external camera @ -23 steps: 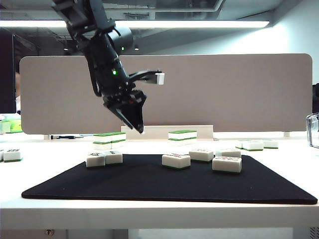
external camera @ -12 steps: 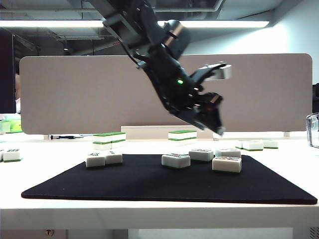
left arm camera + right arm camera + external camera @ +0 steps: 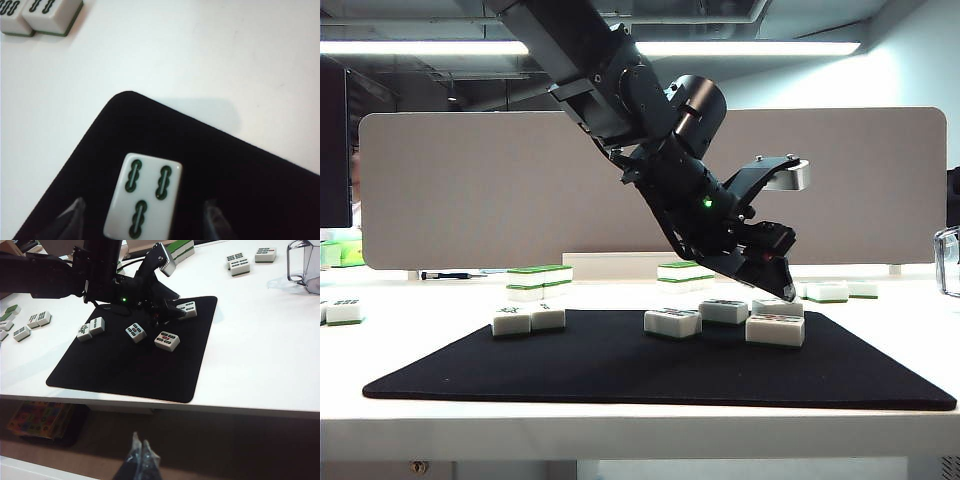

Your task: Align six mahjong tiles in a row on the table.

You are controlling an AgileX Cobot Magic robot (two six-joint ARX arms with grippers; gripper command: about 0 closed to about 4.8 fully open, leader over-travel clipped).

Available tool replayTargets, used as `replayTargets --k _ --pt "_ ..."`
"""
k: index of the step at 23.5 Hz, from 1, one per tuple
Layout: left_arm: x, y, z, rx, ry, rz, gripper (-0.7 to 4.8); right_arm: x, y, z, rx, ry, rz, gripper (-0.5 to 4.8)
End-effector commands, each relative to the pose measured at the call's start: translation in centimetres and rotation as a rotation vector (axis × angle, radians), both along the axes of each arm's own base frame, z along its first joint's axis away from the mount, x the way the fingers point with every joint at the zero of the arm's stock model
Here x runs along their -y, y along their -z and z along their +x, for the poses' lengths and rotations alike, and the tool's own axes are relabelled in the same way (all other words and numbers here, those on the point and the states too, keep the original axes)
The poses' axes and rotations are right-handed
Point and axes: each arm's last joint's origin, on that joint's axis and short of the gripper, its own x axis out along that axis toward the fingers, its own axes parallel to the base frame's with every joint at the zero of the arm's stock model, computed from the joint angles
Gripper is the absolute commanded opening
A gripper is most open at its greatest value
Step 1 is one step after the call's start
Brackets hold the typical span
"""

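— While the side camera shows the left gripper [image 3: 782,285] low over the mat's [image 3: 620,375] far right tiles [image 3: 775,329], what does its wrist add?
— Fingertips [image 3: 70,220] spread wide, flanking a three-bamboo tile [image 3: 144,197] by the mat's corner, holding nothing.
— And the right gripper [image 3: 140,456]?
— Only its own camera shows it: fingers pressed together, empty, hanging off the table's [image 3: 260,340] front edge. That view shows five tiles on the mat, two side by side.

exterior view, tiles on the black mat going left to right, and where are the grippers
pair of touching tiles → lone tile → tile behind it → front right tile; left gripper open above these, right gripper shut, off the table.
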Motion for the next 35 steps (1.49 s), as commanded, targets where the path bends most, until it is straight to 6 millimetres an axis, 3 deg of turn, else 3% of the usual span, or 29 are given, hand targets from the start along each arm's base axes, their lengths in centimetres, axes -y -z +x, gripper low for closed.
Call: replayTargets --k 1,5,9,11,16,19,21,26,30,35 --pt "0.2 0.8 0.2 -0.028 -0.023 -0.017 3.08 0.0 0.0 -0.3 0.023 -0.001 -0.002 -0.01" --pt "0.3 1.4 0.3 -0.048 -0.034 -0.018 2.95 0.0 0.0 -0.3 0.023 -0.001 -0.002 -0.01" --pt "0.2 1.4 0.3 -0.056 -0.042 -0.022 1.46 0.0 0.0 -0.3 0.023 0.000 -0.002 -0.01" --pt "0.2 1.4 0.3 -0.068 -0.053 -0.029 1.15 0.0 0.0 -0.3 0.023 -0.001 -0.002 -0.01" --pt "0.3 0.7 0.3 -0.079 -0.071 -0.055 1.15 0.0 0.0 -0.3 0.023 0.000 -0.002 -0.01" --pt "0.0 -1.5 0.0 -0.051 -0.070 -0.081 1.15 0.0 0.0 -0.3 0.023 0.000 -0.002 -0.01" --pt "-0.8 -4.2 -0.5 -0.037 -0.076 -0.093 1.15 0.0 0.0 -0.3 0.023 0.000 -0.002 -0.01" --pt "-4.1 -7.9 -1.5 -0.065 -0.126 0.024 1.15 0.0 0.0 -0.3 0.023 0.000 -0.002 -0.01" --pt "-6.0 -8.8 -2.2 -0.020 -0.120 0.209 1.15 0.0 0.0 -0.2 0.023 0.001 -0.003 -0.01" --pt "-8.5 -9.5 -2.3 -0.076 -0.143 0.284 1.15 0.0 0.0 -0.2 0.024 0.002 -0.004 -0.01"
